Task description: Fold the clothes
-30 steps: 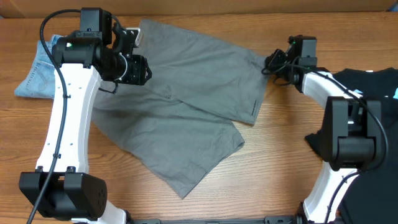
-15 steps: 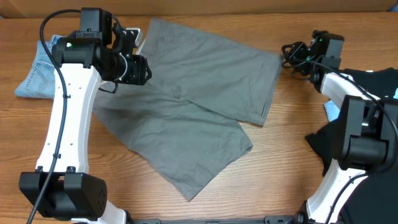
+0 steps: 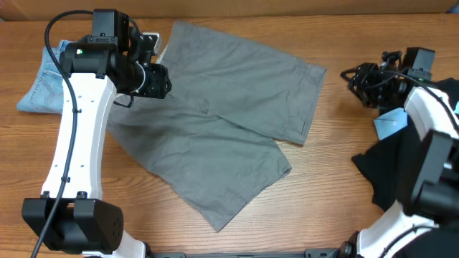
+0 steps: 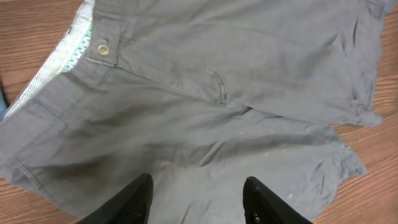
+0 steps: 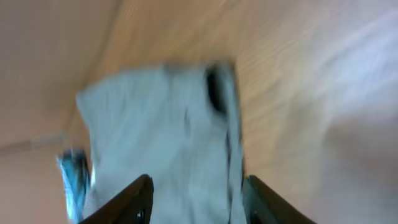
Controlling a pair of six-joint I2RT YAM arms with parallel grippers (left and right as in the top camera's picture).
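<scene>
Overhead view. My left pincer (image 3: 149, 77) hangs over the upper left corner of the grey shorts (image 3: 229, 107). These lie spread flat on the wooden table (image 3: 337, 179), and the two legs are side by side. Most of the cloth reaches away to the right of this pincer and toward the near edge. The small denim shorts (image 3: 43, 89) lie on its other side, close by at the table's left edge.

Left wrist view. I see both fingers standing apart with nothing between them, so this pincer is open. The cloth is directly under and ahead of the fingers. The waistband (image 4: 81, 62), with its metal button (image 4: 103, 48), sits ahead and to the left.

My right pincer (image 3: 358, 75) stands clear of the right hem of the grey shorts, with bare wood between them. The black garments (image 3: 387, 165) lie behind it, under the arm.

Right wrist view, heavily blurred. Its fingers are also parted and empty, so it too is open. Pale grey cloth lies ahead of them.
</scene>
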